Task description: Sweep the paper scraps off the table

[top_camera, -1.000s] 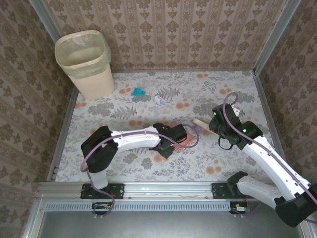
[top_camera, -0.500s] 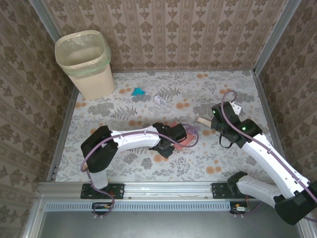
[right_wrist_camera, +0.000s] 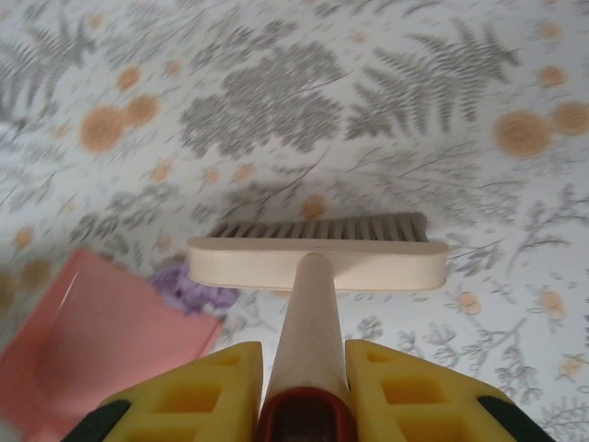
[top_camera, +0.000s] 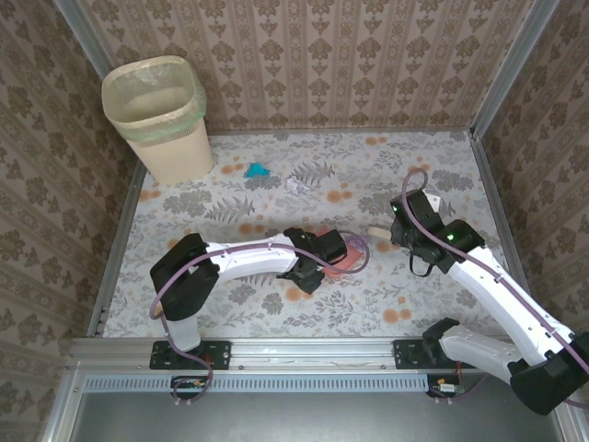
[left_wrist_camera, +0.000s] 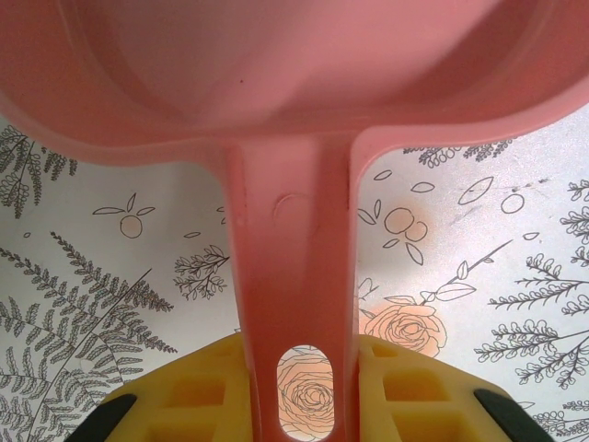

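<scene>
Arms meet mid-counter. The left one lies low and stretched rightwards, its pincer (left_wrist_camera: 302, 391) clamped on the handle of a pink dustpan (left_wrist_camera: 294, 83). The right one bends inwards, its pincer (right_wrist_camera: 306, 391) gripping a cream brush (right_wrist_camera: 317, 262) by the stem, head low over the counter (top_camera: 184, 308). The right wrist camera catches a lilac paper scrap (right_wrist_camera: 189, 290) tucked between brush head and dustpan lip, just ahead of that pincer. From above, a teal scrap (top_camera: 258, 169) and a pale scrap (top_camera: 297, 184) lie well apart from both pincers, towards the far wall near a bin (top_camera: 156, 115).
</scene>
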Tool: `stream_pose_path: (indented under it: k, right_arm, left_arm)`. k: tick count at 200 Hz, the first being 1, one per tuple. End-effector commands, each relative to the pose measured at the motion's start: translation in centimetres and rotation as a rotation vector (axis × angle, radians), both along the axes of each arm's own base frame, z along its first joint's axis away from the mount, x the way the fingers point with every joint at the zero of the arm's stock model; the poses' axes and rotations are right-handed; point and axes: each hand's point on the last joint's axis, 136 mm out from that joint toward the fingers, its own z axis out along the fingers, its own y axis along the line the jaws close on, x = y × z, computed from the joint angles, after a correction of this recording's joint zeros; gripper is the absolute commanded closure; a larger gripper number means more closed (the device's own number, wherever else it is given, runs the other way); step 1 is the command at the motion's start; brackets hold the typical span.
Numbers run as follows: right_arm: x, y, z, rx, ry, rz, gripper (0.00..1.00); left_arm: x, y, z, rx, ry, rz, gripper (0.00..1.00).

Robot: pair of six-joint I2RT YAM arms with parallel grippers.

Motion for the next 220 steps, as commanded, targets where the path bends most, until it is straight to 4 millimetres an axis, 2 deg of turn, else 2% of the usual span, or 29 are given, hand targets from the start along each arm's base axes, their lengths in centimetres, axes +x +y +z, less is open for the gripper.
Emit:
stream_pose_path:
  k: [1, 30, 49, 64, 91, 119, 164, 189, 220]
  right_arm:
    - [-1.7, 4.2, 0.5, 0.113, 0.051, 0.213, 1.00]
    - [-3.0, 6.1, 1.5, 0.141, 0.034, 0.314, 1.00]
    - [-3.4, 6.3, 2.2, 0.166, 0.012, 0.336, 1.00]
    - [-3.4, 5.6, 3.0, 0.159, -0.031, 0.318, 1.00]
    - [-2.8, 3.2, 4.2, 0.114, -0.109, 0.200, 1.00]
    - [-2.0, 0.9, 5.1, 0.082, -0.175, 0.075, 1.00]
    - [-0.2, -0.9, 6.8, 0.114, -0.345, -0.038, 1.00]
    - [1.2, -0.7, 7.7, 0.161, -0.450, -0.047, 1.00]
    - [3.8, 1.2, 8.5, 0.204, -0.548, 0.008, 1.00]
  left_arm:
    - [0.1, 0.2, 0.0, 0.005, 0.009, -0.008, 1.00]
    - [0.3, 0.4, 0.0, 0.006, 0.003, -0.003, 1.00]
    - [0.5, 0.5, 0.1, 0.004, -0.002, 0.003, 1.00]
    - [0.6, 0.5, 0.2, -0.002, -0.006, 0.010, 1.00]
    - [0.9, 0.7, 0.5, -0.015, -0.012, 0.021, 1.00]
    - [1.2, 0.8, 0.6, -0.022, -0.020, 0.028, 1.00]
    - [1.8, 1.3, 0.8, -0.033, -0.026, 0.058, 1.00]
    - [2.4, 1.8, 0.9, -0.040, -0.036, 0.086, 1.00]
    - [3.5, 2.9, 1.6, -0.062, -0.064, 0.139, 1.00]
